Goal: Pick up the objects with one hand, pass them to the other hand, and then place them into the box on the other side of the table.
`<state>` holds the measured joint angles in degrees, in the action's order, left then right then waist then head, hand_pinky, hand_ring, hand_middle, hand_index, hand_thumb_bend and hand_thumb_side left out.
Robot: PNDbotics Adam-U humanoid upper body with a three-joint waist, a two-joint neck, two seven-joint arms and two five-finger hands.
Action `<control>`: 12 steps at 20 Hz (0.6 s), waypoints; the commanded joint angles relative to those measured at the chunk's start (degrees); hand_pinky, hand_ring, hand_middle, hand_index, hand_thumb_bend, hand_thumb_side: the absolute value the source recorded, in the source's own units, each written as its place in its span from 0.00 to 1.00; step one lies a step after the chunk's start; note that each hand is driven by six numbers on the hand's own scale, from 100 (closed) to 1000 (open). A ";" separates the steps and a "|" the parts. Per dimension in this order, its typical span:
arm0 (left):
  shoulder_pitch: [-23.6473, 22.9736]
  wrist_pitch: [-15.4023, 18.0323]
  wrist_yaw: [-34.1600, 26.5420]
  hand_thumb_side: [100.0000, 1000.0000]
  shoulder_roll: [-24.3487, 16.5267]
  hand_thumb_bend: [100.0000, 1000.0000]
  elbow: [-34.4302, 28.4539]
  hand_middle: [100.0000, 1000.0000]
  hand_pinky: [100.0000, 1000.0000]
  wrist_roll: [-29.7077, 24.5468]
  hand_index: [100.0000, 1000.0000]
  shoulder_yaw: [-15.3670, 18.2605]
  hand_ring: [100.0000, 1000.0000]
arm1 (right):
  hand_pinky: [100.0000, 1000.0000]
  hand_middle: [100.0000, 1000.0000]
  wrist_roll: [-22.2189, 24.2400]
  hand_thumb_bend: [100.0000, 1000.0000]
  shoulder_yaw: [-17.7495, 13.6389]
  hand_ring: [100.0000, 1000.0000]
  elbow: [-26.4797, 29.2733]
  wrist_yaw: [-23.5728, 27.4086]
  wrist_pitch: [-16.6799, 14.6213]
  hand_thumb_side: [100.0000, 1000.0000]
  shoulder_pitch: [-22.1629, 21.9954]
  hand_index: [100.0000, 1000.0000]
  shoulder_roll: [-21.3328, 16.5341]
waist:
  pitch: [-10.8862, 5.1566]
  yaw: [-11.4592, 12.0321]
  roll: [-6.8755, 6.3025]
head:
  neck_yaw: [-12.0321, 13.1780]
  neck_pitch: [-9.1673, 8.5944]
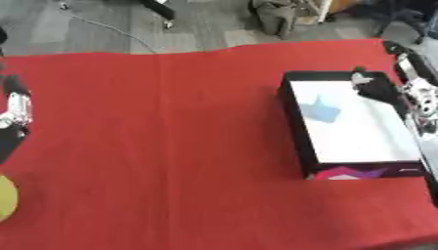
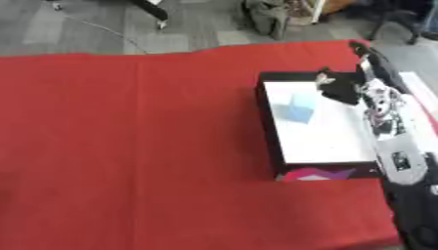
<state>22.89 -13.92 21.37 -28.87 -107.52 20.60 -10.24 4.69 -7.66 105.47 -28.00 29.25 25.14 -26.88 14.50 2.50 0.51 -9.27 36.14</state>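
At the near left edge of the left eye view, a rounded yellow-green thing (image 1: 5, 197) shows only in part, lying on the red cloth (image 1: 171, 146) that covers the worktop; what it is cannot be made out. Just beyond it, also at the left edge, the left robot hand (image 1: 13, 113) shows as a black and silver shape against the cloth. Only a strip of it is in view, and whether its fingers are apart or together cannot be told.

On the right side of the worktop sits the box (image 2: 267, 122), a shallow tray with black walls and a white floor, with a pink and white pattern on its near wall. A light blue object (image 2: 297, 108) lies inside it, on the white floor in the farther left part, apart from the walls.

The right arm (image 2: 395, 156) comes in from the lower right and runs along the box's right edge, silver and black. The right robot hand (image 2: 340, 87) is over the far right corner of the box, above the white floor and to the right of the blue object, not touching it. Its dark fingers are open and hold nothing.

Beyond the worktop's far edge lies grey floor (image 1: 102, 24), with a thin cable (image 1: 111, 29) across it.
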 commanded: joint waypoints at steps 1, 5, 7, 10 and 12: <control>0.55 -3.38 -1.09 0.65 -2.97 0.00 -0.49 0.68 0.71 -4.06 0.82 2.00 0.69 | 1.00 0.99 -4.88 0.00 1.48 1.00 4.08 12.54 -4.37 0.59 0.22 1.00 -0.81 | -1.43 0.14 -0.24 | 0.49 0.20; -0.38 -10.54 -5.88 0.70 -6.36 0.03 0.73 0.72 0.74 -14.00 0.87 2.98 0.73 | 1.00 0.99 -3.82 0.00 3.05 1.00 5.44 17.47 -9.33 0.59 -0.11 1.00 -1.31 | -1.69 0.52 -0.71 | 0.63 0.52; -1.12 -14.25 -7.78 0.65 -8.83 0.12 1.09 0.75 0.78 -20.93 0.89 2.86 0.76 | 1.00 0.99 -2.89 0.00 3.34 1.00 5.70 17.56 -10.31 0.59 -0.16 1.00 -1.49 | -1.80 0.66 -0.90 | 0.89 0.66; -2.13 -18.59 -7.32 0.56 -12.65 0.33 1.01 0.77 0.84 -33.12 0.90 2.56 0.80 | 1.00 0.98 -2.16 0.00 3.52 1.00 5.80 17.08 -10.58 0.59 -0.20 1.00 -1.66 | -1.92 0.77 -1.10 | 1.41 0.72; -2.51 -20.23 -4.11 0.50 -14.88 0.42 0.99 0.77 0.86 -40.97 0.90 2.60 0.81 | 1.00 0.98 -2.07 0.00 3.58 1.00 5.75 16.74 -10.41 0.59 -0.26 1.00 -1.68 | -1.99 0.84 -1.18 | 1.72 0.66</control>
<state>20.05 -32.99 16.16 -40.52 -106.04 -16.13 -8.28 2.42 -3.90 109.87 -11.08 19.03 24.36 -26.97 13.91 3.25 -0.61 -7.82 36.67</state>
